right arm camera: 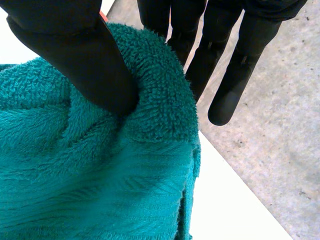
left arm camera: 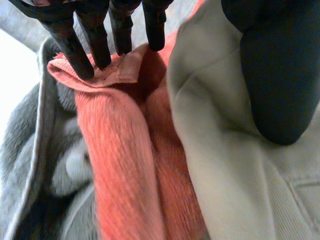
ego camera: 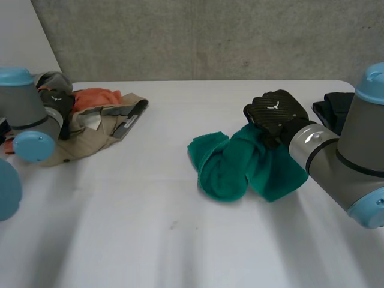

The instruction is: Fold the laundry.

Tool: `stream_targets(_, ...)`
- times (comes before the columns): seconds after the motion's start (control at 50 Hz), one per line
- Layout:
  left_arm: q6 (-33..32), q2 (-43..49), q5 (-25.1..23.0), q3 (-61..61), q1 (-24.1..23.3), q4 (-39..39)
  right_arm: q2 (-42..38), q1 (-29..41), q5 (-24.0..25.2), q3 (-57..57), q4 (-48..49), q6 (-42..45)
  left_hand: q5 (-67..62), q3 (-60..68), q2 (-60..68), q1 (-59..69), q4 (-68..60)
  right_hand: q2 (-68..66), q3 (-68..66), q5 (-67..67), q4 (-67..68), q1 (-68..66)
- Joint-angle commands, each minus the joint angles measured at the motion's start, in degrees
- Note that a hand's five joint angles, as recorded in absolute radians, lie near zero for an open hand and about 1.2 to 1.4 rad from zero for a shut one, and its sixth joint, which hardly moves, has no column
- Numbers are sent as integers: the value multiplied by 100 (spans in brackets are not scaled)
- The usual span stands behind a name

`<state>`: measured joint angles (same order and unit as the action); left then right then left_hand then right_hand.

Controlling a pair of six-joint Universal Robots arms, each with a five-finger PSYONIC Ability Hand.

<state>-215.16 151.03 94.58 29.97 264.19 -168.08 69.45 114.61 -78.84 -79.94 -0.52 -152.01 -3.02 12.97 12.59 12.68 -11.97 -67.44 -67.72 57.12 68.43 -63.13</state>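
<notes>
Right arm (ego camera: 336, 159) sits nearest in head view, near right. Its right hand (ego camera: 273, 114) is on the far right edge of the teal towel (ego camera: 240, 168), which lies bunched right of centre on the white table (ego camera: 150, 240). Far left, the left hand (ego camera: 57, 102) is on a pile of beige garment (ego camera: 90, 141) and orange cloth (ego camera: 99, 96).

Left wrist view: straight fingers (left arm camera: 97, 45) rest their tips on the orange cloth hem. Thumb lies over the beige garment; nothing gripped.

Right wrist view: thumb and straight fingers (right arm camera: 235, 75) pinch the teal towel edge.
</notes>
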Motion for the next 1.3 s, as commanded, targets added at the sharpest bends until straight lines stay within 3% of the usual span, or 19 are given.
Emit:
stream_targets(0.02, 80, -1187, -852, 1413, 54, -155, 200, -26, 26, 49, -27, -4, 302, -297, -259, -268, 197, -1256, -1228, 1288, 1157, -1687)
stream_targets(0.18, 220, -2876, -1942, 2856, -104, 65, 534, -61, 228, 242, -150, -31, 302, -297, -259, -268, 197, -1256, -1228, 1288, 1157, -1687)
stream_targets(0.26, 597, -3360, -2250, 3462, -542, 65, 745, -18, 404, 435, -290, -66, 302, -297, -259, -268, 197, -1256, -1228, 1288, 1157, -1687)
stream_targets(0.36, 1178, -3045, -2198, 3806, -1395, 48, 921, 114, 519, 620, -440, -206, 302, -297, -259, -268, 197, -1256, -1228, 1288, 1157, -1687)
stream_targets(0.48, 1888, -2298, -1743, 3456, -2300, -312, 983, 325, 641, 612, -624, -390, 302, -297, -259, -268, 197, -1256, -1228, 1288, 1157, -1687)
stream_targets(0.56, 2749, -2113, -1425, 3113, -2678, -392, 991, 334, 694, 498, -738, -531, 302, -297, -259, -268, 197, -1256, -1228, 1288, 1157, -1687)
stream_targets(0.66, 3559, -2095, -1416, 3015, -2925, -374, 948, 290, 747, 383, -721, -672, 302, -297, -259, -268, 197, -1256, -1228, 1288, 1157, -1687)
stream_targets(0.76, 4349, -2296, -1364, 3164, -2908, -234, 694, 133, 729, 400, -712, -699, -6685, 6689, 6728, 6719, -6789, -1256, -1228, 1288, 1157, -1687)
stream_targets(0.9, 4633, -3157, -1056, 3647, -2486, -67, 184, -158, 773, 620, -756, -532, -6698, 6703, 6741, 6732, -6803, -1256, -1228, 1288, 1157, -1687)
stream_targets(0.98, 4142, -3571, -1081, 4016, -2328, -32, -316, -228, 975, 795, -730, -330, -6698, 6703, 6741, 6732, -6803, -1256, -1228, 1288, 1157, -1687)
stream_targets(1.1, 3482, -3493, -1196, 4491, -2556, 188, -1257, -193, 1345, 1296, -695, 57, -6698, 6703, 6741, 6732, -6803, -1104, -1076, 1136, 1005, -1535)
stream_targets(1.18, 3271, -3238, -1073, 4536, -2767, 241, -1934, -149, 1345, 1701, -642, 469, -6384, 6388, 6427, 6418, -6488, 1815, 1843, -1782, -1914, 1383)
stream_targets(1.2, 3253, -3177, -977, 4518, -2776, 232, -2144, -123, 1284, 1867, -633, 723, -4166, 4170, 4209, 4200, -4270, 4655, 4684, -4623, -4755, 4224)
stream_targets(1.22, 3235, -3167, -933, 4501, -2767, 232, -2233, -114, 1214, 1938, -651, 856, -3144, 3149, 3187, 3179, -3249, 5744, 5772, -5712, -5843, 5313)
stream_targets(1.26, 3209, -3193, -802, 4439, -2715, 206, -2348, -114, 864, 2087, -677, 1137, -1427, 1432, 1470, 1461, -1532, 5744, 5772, -5712, -5843, 5313)
stream_targets(1.3, 3191, -3255, -731, 4404, -2653, 171, -2287, -140, 573, 2114, -721, 1130, -1217, 1222, 1260, 1251, -1322, 5744, 5772, -5712, -5843, 5313)
